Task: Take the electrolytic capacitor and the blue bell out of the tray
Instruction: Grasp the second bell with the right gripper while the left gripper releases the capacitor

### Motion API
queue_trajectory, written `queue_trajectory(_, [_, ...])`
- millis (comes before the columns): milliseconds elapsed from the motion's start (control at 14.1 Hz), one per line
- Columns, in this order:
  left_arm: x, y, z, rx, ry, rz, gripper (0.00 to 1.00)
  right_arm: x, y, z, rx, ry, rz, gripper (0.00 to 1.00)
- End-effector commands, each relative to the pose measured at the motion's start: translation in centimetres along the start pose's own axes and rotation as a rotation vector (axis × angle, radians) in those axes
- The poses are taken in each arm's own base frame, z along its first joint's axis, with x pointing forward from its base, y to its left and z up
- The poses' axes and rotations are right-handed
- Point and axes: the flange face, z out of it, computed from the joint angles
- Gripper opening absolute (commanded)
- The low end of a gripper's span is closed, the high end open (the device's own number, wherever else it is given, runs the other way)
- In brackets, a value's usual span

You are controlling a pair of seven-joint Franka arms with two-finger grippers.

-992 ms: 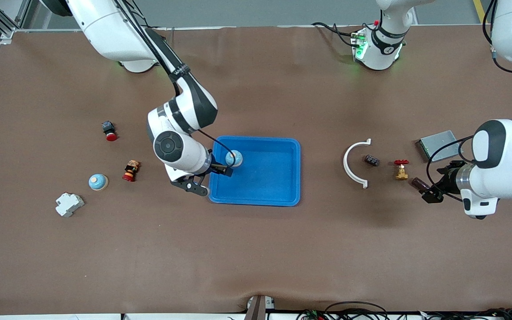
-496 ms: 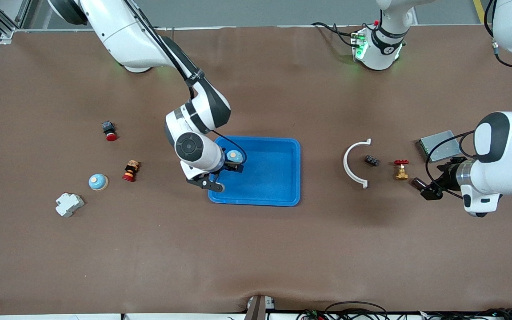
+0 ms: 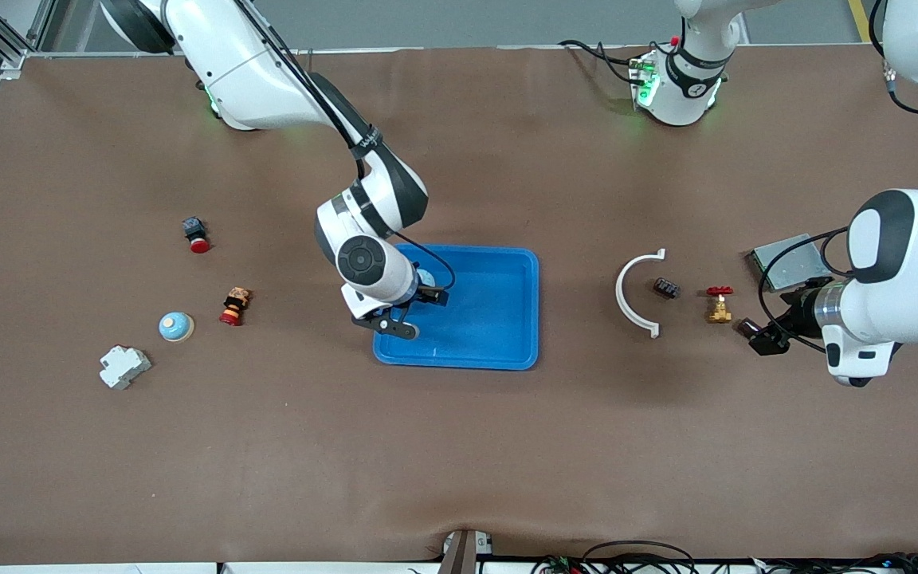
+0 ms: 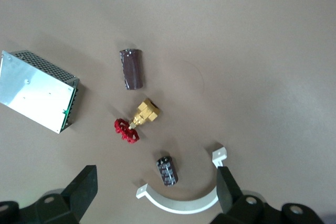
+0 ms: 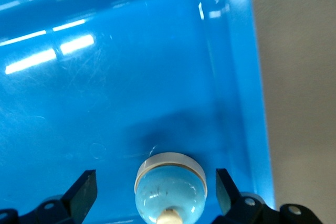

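Note:
A light blue bell (image 3: 425, 277) (image 5: 170, 187) stands in the blue tray (image 3: 459, 363) (image 5: 239, 77), in the corner toward the right arm's end. My right gripper (image 3: 427, 295) (image 5: 156, 191) hangs over it, open, one finger on each side and clear of the dome. A small black capacitor (image 3: 666, 287) (image 4: 167, 170) lies on the table inside a white curved bracket (image 3: 633, 296) (image 4: 181, 203). A larger brown cylindrical capacitor (image 3: 743, 324) (image 4: 132, 68) lies beside my left gripper (image 3: 760, 339) (image 4: 156, 195), which is open with nothing in it.
A brass valve with a red handle (image 3: 719, 304) (image 4: 134, 124) lies between the two capacitors. A metal mesh box (image 3: 782, 261) (image 4: 37, 92) sits near the left arm. Toward the right arm's end lie a second bell (image 3: 176, 326), a red button (image 3: 196, 233), a small figure (image 3: 234, 307) and a white breaker (image 3: 124, 366).
My right arm has swung from the tray's edge to over the bell in the tray. The left gripper has shifted slightly toward the brass valve. Both stayed open.

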Motion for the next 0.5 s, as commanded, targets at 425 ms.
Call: queue_trajectory(425, [-1.5,-0.1,-3.7,-0.001,-0.008,0.013,1.0,-1.1,0.8,2.5,-0.037,-0.014,0.009,1.0])
